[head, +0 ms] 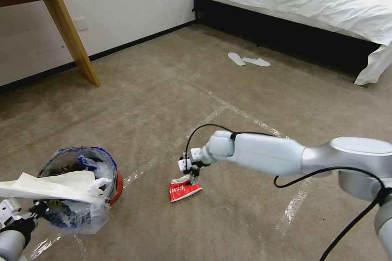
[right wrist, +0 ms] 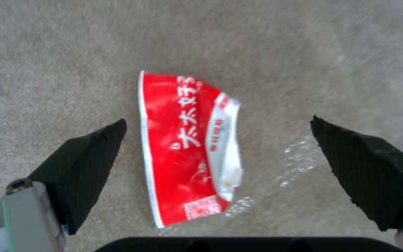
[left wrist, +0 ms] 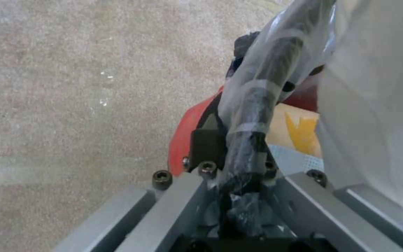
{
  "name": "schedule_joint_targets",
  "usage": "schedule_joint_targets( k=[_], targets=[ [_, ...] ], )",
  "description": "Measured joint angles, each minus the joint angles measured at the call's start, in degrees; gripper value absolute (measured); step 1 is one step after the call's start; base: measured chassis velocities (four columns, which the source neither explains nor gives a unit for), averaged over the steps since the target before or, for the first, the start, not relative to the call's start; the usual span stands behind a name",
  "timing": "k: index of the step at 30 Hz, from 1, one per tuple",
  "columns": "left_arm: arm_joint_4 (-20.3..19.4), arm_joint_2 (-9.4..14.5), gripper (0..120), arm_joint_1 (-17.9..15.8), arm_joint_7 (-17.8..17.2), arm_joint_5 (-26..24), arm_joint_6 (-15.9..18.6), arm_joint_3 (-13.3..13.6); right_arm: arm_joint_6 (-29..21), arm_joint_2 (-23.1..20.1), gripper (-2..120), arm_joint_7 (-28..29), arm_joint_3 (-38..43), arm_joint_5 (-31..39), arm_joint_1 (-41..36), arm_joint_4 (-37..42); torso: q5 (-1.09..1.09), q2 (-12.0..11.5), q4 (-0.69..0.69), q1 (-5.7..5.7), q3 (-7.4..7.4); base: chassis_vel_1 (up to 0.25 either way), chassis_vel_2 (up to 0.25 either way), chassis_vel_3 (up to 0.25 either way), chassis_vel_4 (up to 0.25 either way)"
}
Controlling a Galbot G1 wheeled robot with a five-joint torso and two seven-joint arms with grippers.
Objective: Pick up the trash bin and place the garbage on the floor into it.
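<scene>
White Chinese characters "太太好子" on red wrapper (right wrist: 187, 150)

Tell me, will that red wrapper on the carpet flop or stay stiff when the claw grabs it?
The red wrapper looks thin and creased, so it will probably flop and crumple. It lies flat on the floor, so the open right gripper may struggle to catch an edge. It likely weighs little.

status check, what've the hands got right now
Left hand shut on trash bin rim. Right hand open over red wrapper, flat on floor. Nothing in the way.

white wall (head: 122, 4), wooden table leg (head: 71, 32), bed (head: 302, 4) (unmade)
</scene>
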Motion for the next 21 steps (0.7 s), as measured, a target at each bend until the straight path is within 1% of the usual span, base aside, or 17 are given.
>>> schedule_joint_targets(
  k=[7,11,21],
  targets=[
    [0.3,0.0,0,0.0,-0.1,0.0,-0.1,-0.1,1.0,1.1,100,0.9,0.4,-0.8,-2.4,-4.8,0.00,0.0,-0.01,0.00,0.00,0.000,0.000,0.000,0.000],
    [0.2,0.0,0,0.3,-0.1,-0.1,-0.2,-0.2,2.1,1.6,100,1.2,1.4,-2.8,-3.9,-8.2,0.00,0.0,-0.01,0.00,0.00,0.000,0.000,0.000,0.000],
    [-0.1,-0.4,0,0.8,-0.2,0.0,-0.3,-0.4,3.3,2.7,100,2.8,2.3,-3.3,-6.2,-11.2,0.01,0.0,-0.01,0.00,0.00,0.000,0.000,0.000,0.000]
  ],
)
